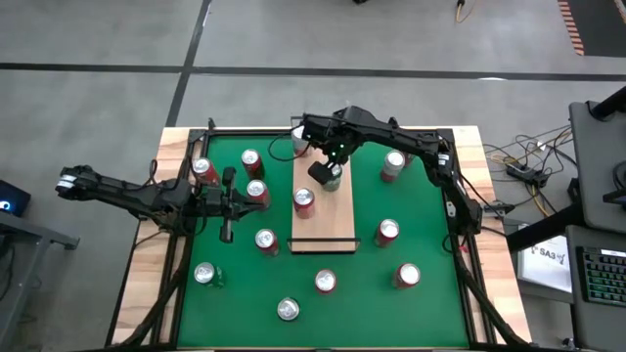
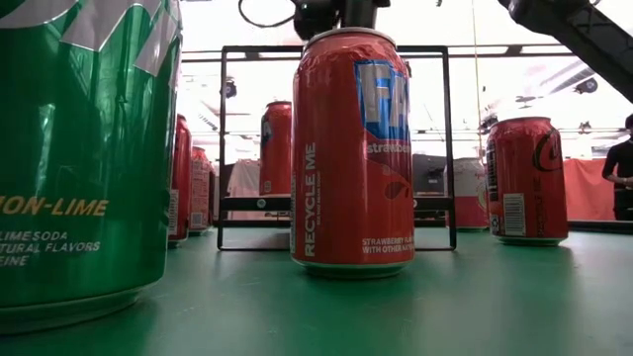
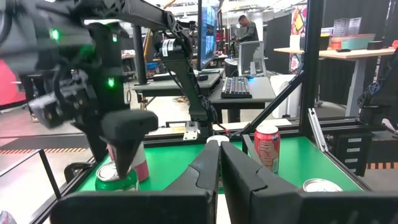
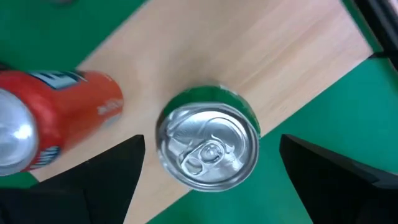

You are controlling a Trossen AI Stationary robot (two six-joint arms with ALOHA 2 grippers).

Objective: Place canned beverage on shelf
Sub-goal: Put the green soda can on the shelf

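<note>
Setting: robotics lab or workshop. Indicators: desks with a keyboard (image 3: 236,87) and monitor (image 3: 208,28), a person (image 3: 247,28) at a far workstation, loose floor cables (image 1: 518,161), and a green mat (image 1: 421,235) on the wooden counter (image 1: 147,284).

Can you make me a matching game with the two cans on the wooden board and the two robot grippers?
Things:
1. green can
2. red can
3. left gripper
4. right gripper

Descriptions:
A. shut, over the green mat
B. open, right above a can
C. upright on the shelf, under a gripper
D. upright at the shelf's left edge

Pairs: 1-C, 2-D, 3-A, 4-B
</note>
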